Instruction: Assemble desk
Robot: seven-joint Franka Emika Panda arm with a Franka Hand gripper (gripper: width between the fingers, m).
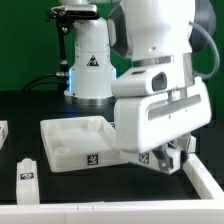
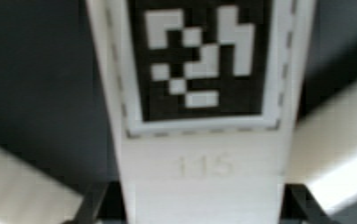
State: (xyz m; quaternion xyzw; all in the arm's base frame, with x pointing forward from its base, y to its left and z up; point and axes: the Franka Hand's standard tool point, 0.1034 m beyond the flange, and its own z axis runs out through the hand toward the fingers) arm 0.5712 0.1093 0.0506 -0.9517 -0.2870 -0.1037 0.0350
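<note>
My claw (image 2: 201,203) is closed on a white leg (image 2: 196,120), low over the bench (image 1: 28,108) beside a corner of the panel (image 1: 72,135). If the leg sits crooked in my grip, it may jam there and shove the panel aside.

One panel (image 1: 65,133) and three legs (image 1: 27,172) (image 2: 193,150) visible.

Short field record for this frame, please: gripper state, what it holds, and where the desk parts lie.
gripper: closed on a leg, low over the table at the exterior view's right
held leg: white block, tag facing the wrist camera, running between the fingers
desk panel: flat on the table, rim up, beside the gripper
loose legs: on the table at the exterior view's left, apart from the panel
legs mounted: none visible; arm hides part of the panel
</note>
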